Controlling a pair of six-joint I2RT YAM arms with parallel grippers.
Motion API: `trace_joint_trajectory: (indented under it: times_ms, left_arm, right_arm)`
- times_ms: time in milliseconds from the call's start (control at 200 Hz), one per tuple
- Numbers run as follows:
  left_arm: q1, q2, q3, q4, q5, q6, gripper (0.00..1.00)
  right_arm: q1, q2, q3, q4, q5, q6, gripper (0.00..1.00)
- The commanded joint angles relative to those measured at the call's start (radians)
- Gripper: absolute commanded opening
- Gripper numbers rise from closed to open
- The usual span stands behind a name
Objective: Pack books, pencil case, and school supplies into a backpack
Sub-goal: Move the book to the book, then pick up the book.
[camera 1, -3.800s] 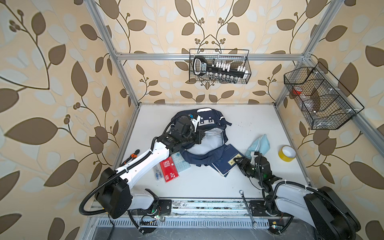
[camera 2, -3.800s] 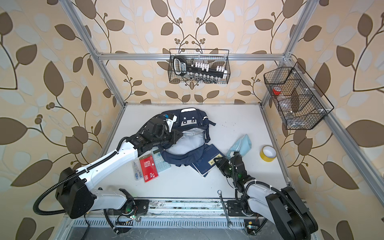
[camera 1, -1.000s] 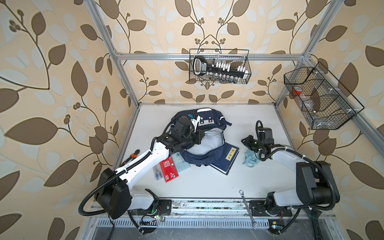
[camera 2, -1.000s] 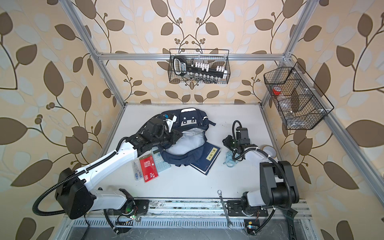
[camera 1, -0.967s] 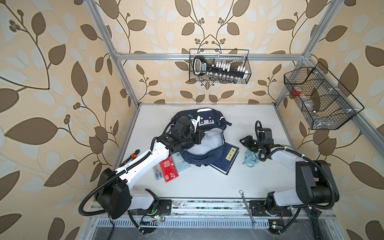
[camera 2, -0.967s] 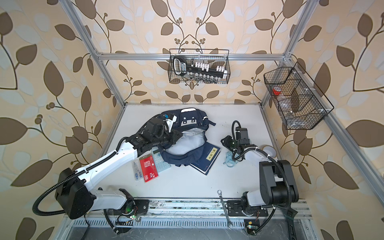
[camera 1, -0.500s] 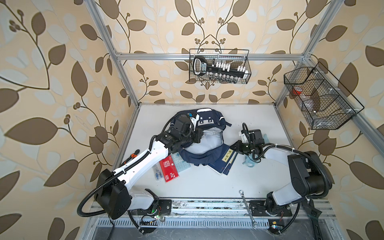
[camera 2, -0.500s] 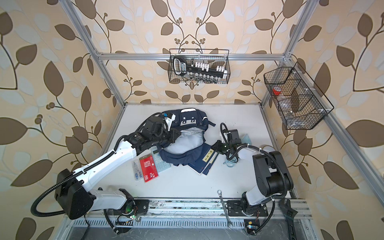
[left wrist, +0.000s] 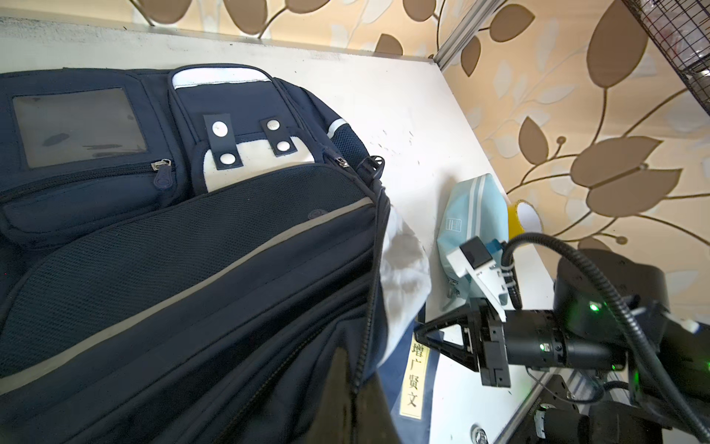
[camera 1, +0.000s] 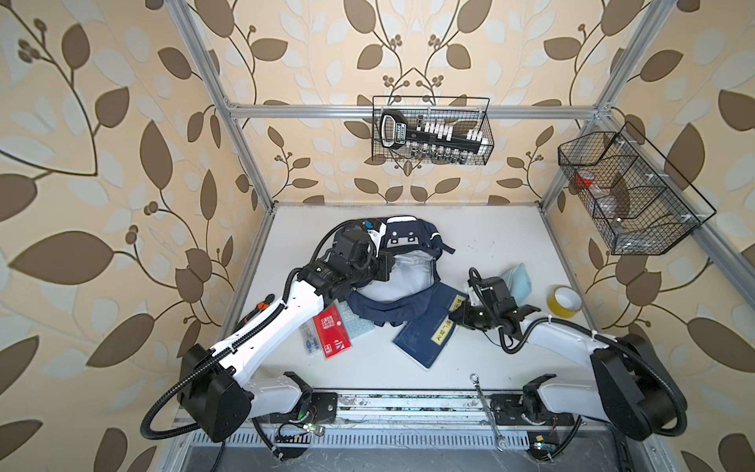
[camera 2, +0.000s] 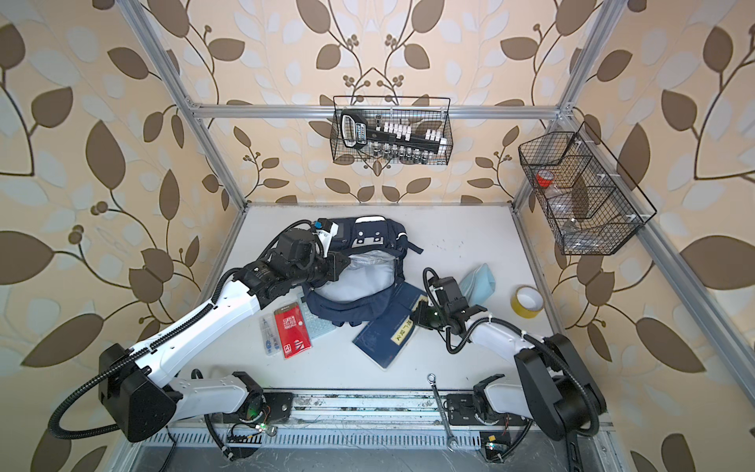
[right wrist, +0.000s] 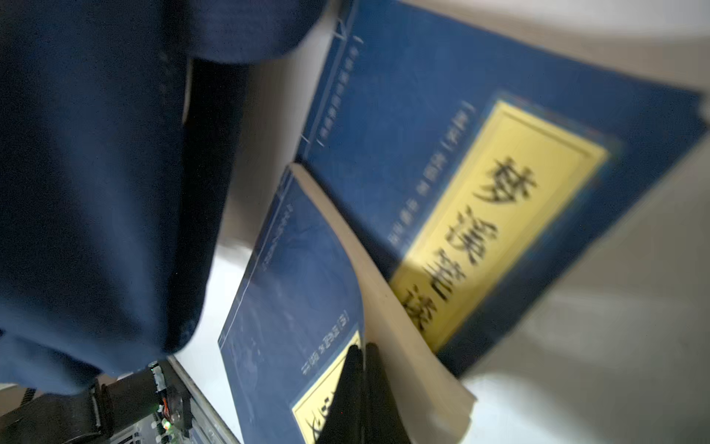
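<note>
Navy book [camera 1: 421,339] with yellow label, cover curling, right gripper [camera 1: 452,316] pinching its corner, come over from pencil case [camera 1: 517,282] a second ago, left gripper [camera 1: 388,267] clamping backpack [camera 1: 408,237] rim.

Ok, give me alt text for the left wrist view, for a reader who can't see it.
A navy backpack fills most of the frame, its open mouth showing pale lining. Beside it on the white table, the right gripper, jaws shut, reaches the labelled corner of a navy book, with a teal pencil case behind it.

White arm shells [camera 1: 265,331], black joints and bases, ribbed black cables [camera 1: 163,404], green lights [left wrist: 593,306]
</note>
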State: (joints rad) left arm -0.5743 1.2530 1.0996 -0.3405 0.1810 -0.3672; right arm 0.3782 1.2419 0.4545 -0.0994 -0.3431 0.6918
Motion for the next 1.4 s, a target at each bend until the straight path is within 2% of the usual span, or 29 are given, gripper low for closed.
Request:
trace_joint_trajectory:
  times_ms: [0,90,115,150,205,240,260,315,485,650,955,1150,1395]
  left_arm:
    - [0.008,-0.051,0.029,0.100,0.015,0.004,0.00]
    - [0.009,-0.049,0.025,0.104,0.020,0.003,0.00]
    - [0.007,-0.049,0.023,0.106,0.019,0.002,0.00]
    - [0.007,-0.049,0.023,0.107,0.019,0.002,0.00]
    - [0.008,-0.049,0.020,0.107,0.023,0.002,0.00]
    - [0.008,-0.049,0.017,0.109,0.024,0.003,0.00]
    - [0.008,-0.049,0.016,0.110,0.026,0.003,0.00]
    - [0.008,-0.047,0.014,0.113,0.029,0.002,0.00]
    - [0.009,-0.041,0.017,0.117,0.038,0.002,0.00]
    - [0.007,-0.032,0.019,0.123,0.049,-0.010,0.00]
    - [0.001,0.062,-0.047,0.299,0.202,-0.212,0.00]
    - [-0.020,0.119,-0.123,0.396,0.236,-0.296,0.00]
    - [-0.092,0.282,-0.202,0.564,0.237,-0.412,0.00]
  right_arm:
    - [-0.025,-0.102,-0.023,-0.080,0.143,0.063,0.00]
    - [-0.107,-0.158,-0.050,-0.105,0.157,0.070,0.00]
    - [-0.130,-0.164,-0.054,-0.109,0.152,0.064,0.04]
    - [-0.153,-0.164,-0.054,-0.111,0.130,0.051,0.13]
    - [-0.156,-0.163,-0.051,-0.115,0.112,0.037,0.40]
    - [-0.156,-0.165,-0.053,-0.116,0.096,0.036,0.51]
    - [-0.156,-0.170,-0.052,-0.122,0.093,0.038,0.60]
    - [-0.150,-0.198,-0.055,-0.154,0.104,0.048,0.67]
    - [-0.132,-0.384,-0.117,-0.233,0.112,0.149,0.70]
    - [-0.044,-0.499,-0.200,-0.228,0.146,0.328,0.71]
    - [0.036,-0.450,-0.305,-0.049,0.160,0.488,0.70]
    - [0.035,-0.490,-0.352,-0.001,0.191,0.513,0.71]
    - [0.036,-0.446,-0.434,0.156,0.183,0.586,0.70]
